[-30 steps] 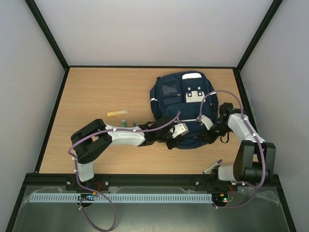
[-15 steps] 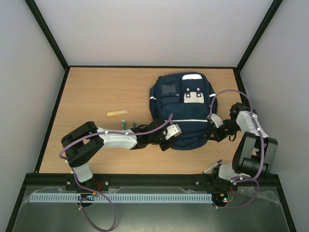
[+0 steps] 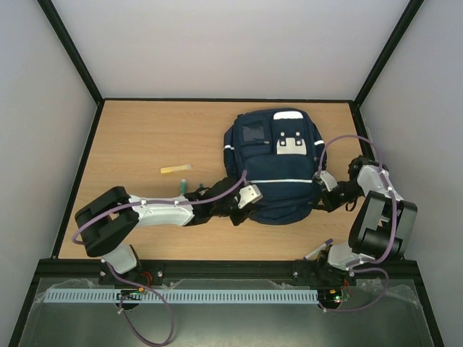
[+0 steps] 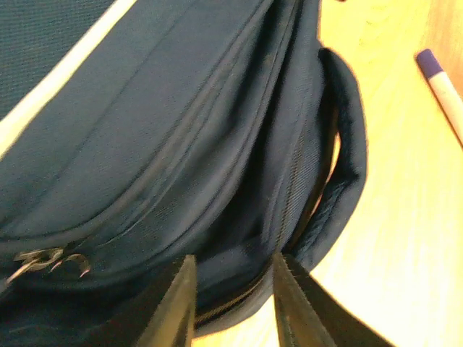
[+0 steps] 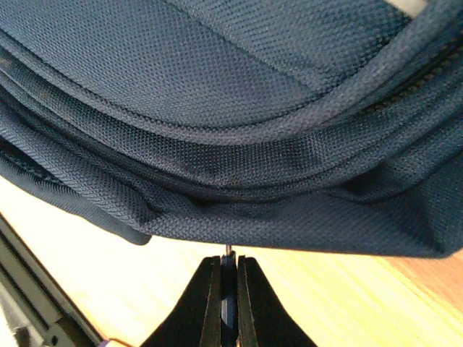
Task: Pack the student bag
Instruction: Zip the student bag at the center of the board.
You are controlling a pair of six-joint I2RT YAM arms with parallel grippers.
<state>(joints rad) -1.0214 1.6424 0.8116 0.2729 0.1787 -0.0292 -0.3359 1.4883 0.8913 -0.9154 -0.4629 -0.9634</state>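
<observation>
The student bag (image 3: 271,155) lies flat on the table (image 3: 145,137), toward 3 o'clock from its middle. The left gripper (image 4: 231,264) sits at the bag's 7 o'clock corner, fingers parted and gripping nothing. The right gripper (image 5: 228,262), at the bag's 4 o'clock edge, is pinched closed.

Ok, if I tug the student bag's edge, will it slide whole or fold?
Probably floppy: the student bag bunches in soft folds, so a tug likely stretches cloth first. Lying flat and broad, it should hardly tip. Its padded handle looks the firmest hold.
</observation>
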